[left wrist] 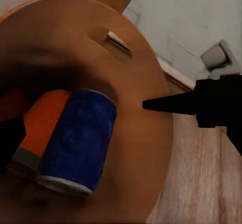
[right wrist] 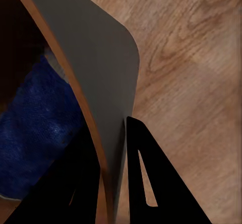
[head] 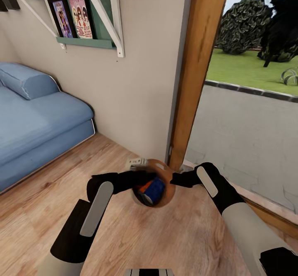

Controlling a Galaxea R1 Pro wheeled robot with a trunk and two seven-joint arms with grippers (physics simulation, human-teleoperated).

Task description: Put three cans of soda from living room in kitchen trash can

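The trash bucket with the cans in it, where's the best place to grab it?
By the thin rim wall of the bucket, coming from above with one finger inside and one outside, as the right gripper does. The tapered body looks too wide for the jaws.

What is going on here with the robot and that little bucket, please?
The robot holds the bucket in front of it in the living room, beside the blue sofa and a glass door. The right gripper pinches its wall. Inside lie a blue can and an orange can.
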